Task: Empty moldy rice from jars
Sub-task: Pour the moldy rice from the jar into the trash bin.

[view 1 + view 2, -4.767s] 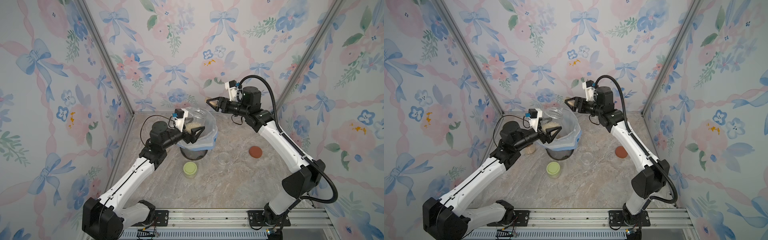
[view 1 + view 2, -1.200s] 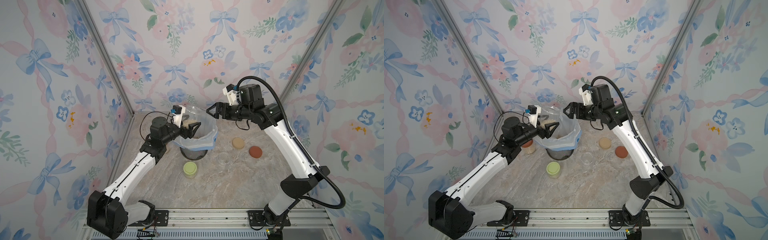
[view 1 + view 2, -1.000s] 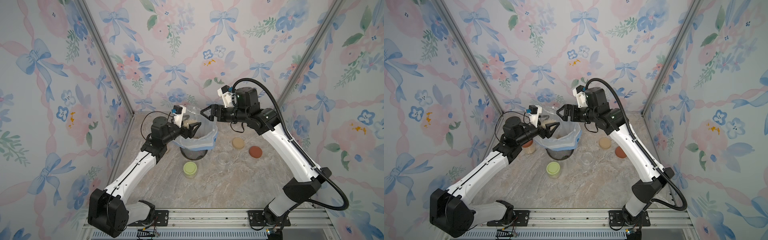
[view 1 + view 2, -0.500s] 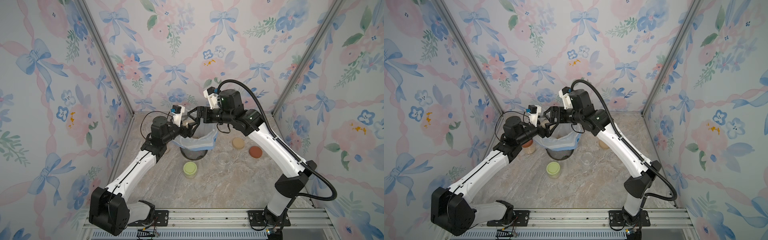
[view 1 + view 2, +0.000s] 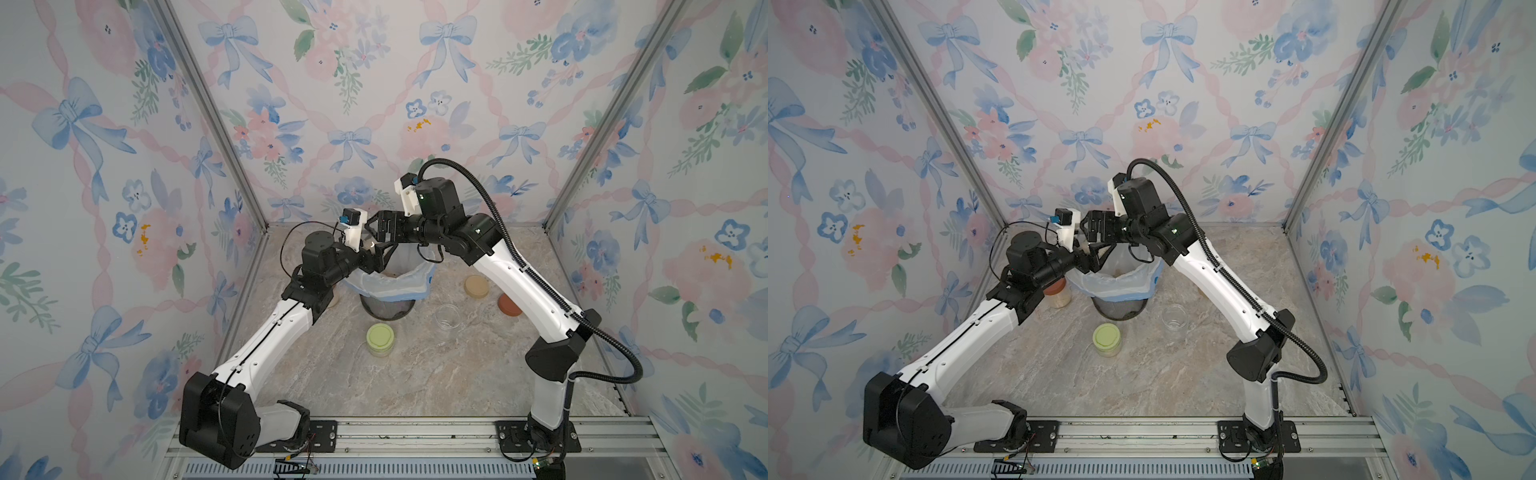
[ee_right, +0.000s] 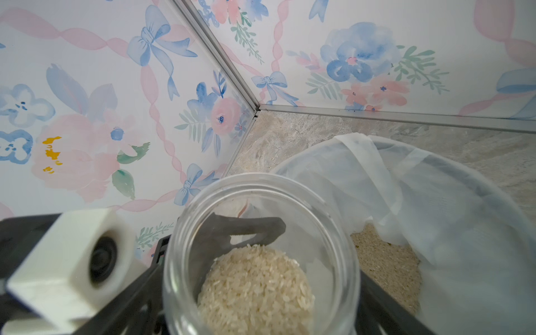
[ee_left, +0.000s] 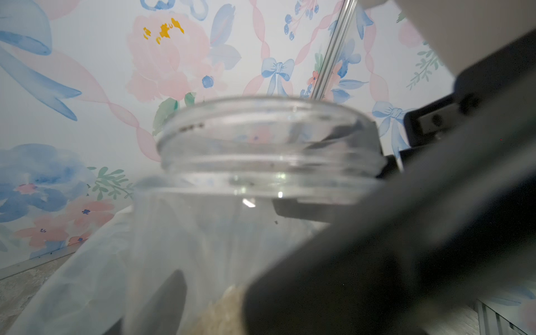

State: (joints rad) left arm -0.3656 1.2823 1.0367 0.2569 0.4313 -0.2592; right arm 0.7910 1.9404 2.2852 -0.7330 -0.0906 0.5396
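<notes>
Pincers meet at the open jar (image 6: 333, 237)

We see the left pincer (image 5: 370, 262) clamped on this lidless glass jar, mouth up, with the moldy rice (image 6: 255, 287) heaped in its bottom. It has barely shifted over the last seconds. The right pincer (image 5: 382, 253) has swung across from the bin's rim on its own side, where it hung a second ago. It now stands wide with a finger (image 6: 380, 316) on each side of the jar; whether those fingers touch the glass we cannot tell. Nearly five seconds back it was well apart from the jar, with something tan between its tips.

Directly below both pincers stands the lined bin (image 5: 390, 282), with spilled grains (image 6: 385, 261) already in its liner. The beige lid (image 5: 476, 286), not on the table back then, now lies out along the right pincer's arm, near the rust-red lid (image 5: 509, 304) and the empty jar (image 5: 447, 317). All three are well apart from both pincers. The green-lidded jar (image 5: 379, 338) stands on the rail side of the pincers, and a rust-red-lidded jar (image 5: 1057, 293) sits beneath the left pincer's wrist.
</notes>
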